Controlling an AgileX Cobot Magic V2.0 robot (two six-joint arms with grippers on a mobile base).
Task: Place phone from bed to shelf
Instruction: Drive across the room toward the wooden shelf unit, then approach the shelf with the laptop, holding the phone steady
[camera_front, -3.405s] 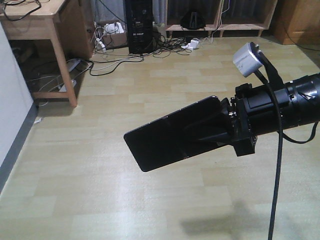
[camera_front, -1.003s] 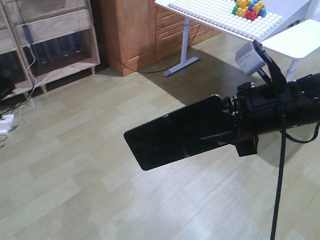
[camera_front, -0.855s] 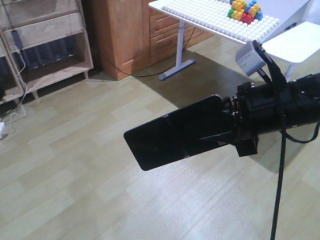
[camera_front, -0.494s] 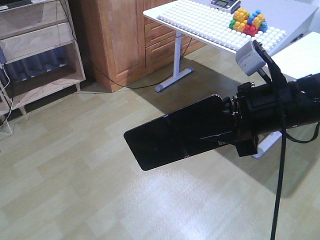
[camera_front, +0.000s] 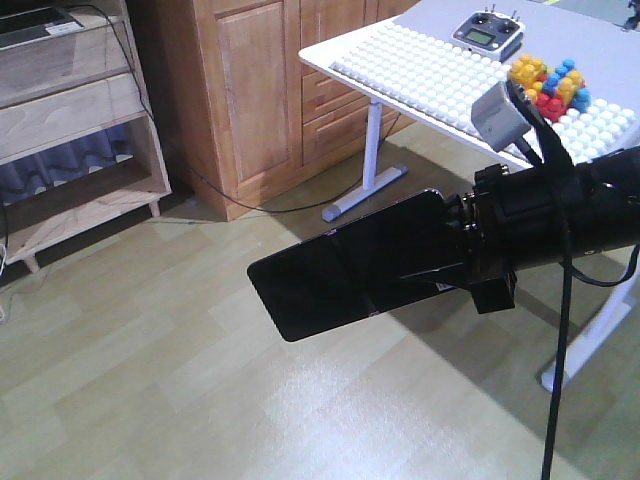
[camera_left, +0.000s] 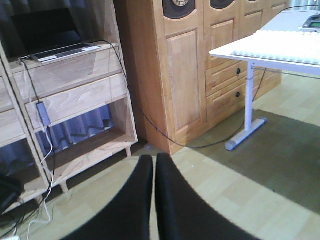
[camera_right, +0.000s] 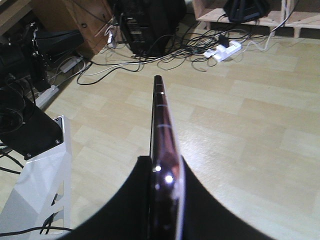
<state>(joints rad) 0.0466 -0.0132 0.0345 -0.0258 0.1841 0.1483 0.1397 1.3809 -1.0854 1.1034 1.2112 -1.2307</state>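
1. The long flat glossy black phone (camera_front: 345, 268) was held in the air above the pale wood-plank floor (camera_front: 150, 390), its free end pointing to the left of the front-facing view.
2. The right fingers (camera_front: 430, 268) were clenched on 1 end of the phone, pressing its 2 broad faces. In the right wrist view the phone (camera_right: 161, 117) stood edge-on between them (camera_right: 127, 205).
3. The left fingers (camera_left: 134, 200) were closed against each other with only a thin slit between, and they grasped nothing.
4. The light natural-wood shelf (camera_front: 75, 100) with thick plank boards stood at the upper left of the front-facing view, well apart from the phone. In the left wrist view the same shelf (camera_left: 82, 70) carried a dark flat device, and cables hung down its front.
5. An orange-brown wooden cabinet (camera_front: 250, 90) stood just beside the shelf.
6. A white worktop (camera_front: 322, 55) on a white leg carried a white studded board (camera_front: 430, 70), a cluster of coloured building blocks (camera_front: 548, 85) and a grey handheld radio controller (camera_front: 487, 33).
7. A small grey box camera (camera_front: 497, 115) sat on the right arm above the wrist.
8. In the right wrist view a black computer tower (camera_right: 145, 22), loose cables and a white power strip (camera_right: 222, 51) lay on the floor beyond the phone.
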